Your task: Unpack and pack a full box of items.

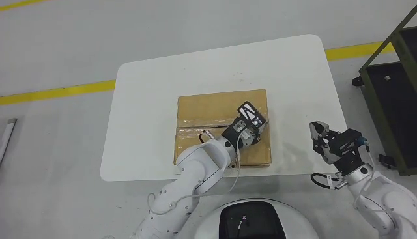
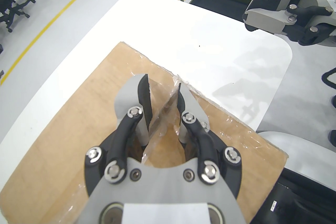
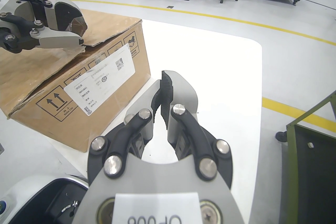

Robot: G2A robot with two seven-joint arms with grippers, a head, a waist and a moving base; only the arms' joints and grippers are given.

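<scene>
Top view takes in the white table with the cardboard box at its middle, toward the near edge. The left gripper sits on the right part of the box's top, and the right gripper hovers over the table's near right corner, apart from the box. Left wrist view adds the close detail: the fingers are partly spread astride the taped seam, with crinkled clear film between them; I can't tell whether they pinch it. Right wrist view gives the box's side with its white label, a flap edge slightly lifted at the left gripper, and its own pads pressed together on nothing. The box's contents stay hidden.
</scene>
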